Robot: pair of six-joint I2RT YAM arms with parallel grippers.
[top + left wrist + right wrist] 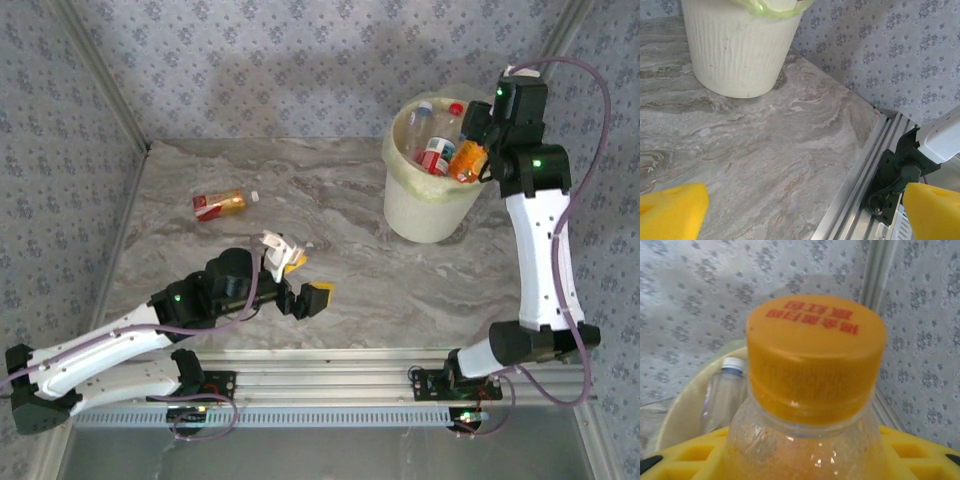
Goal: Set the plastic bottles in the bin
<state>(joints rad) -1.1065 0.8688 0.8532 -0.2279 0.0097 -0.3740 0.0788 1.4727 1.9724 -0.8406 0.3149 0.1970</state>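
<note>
My right gripper (478, 152) is shut on an orange-filled plastic bottle (465, 160) with an orange cap (815, 365), held over the right rim of the white bin (430, 205). Yellow pads (920, 450) flank the bottle's shoulder. Inside the bin lie several bottles, among them a red-labelled one (436, 152) and a clear one with a white cap (725, 395). Another orange bottle with a red label (218, 204) lies on its side at the table's back left. My left gripper (308, 280) hovers well above the table near the front edge, open, with nothing between its yellow pads (670, 210).
The bin's ribbed white wall (740, 50) stands ahead of the left gripper across bare marble. The aluminium rail and the right arm's base (890, 185) lie along the front edge. A small white camera mount sits on the left gripper. Patterned walls close in the table.
</note>
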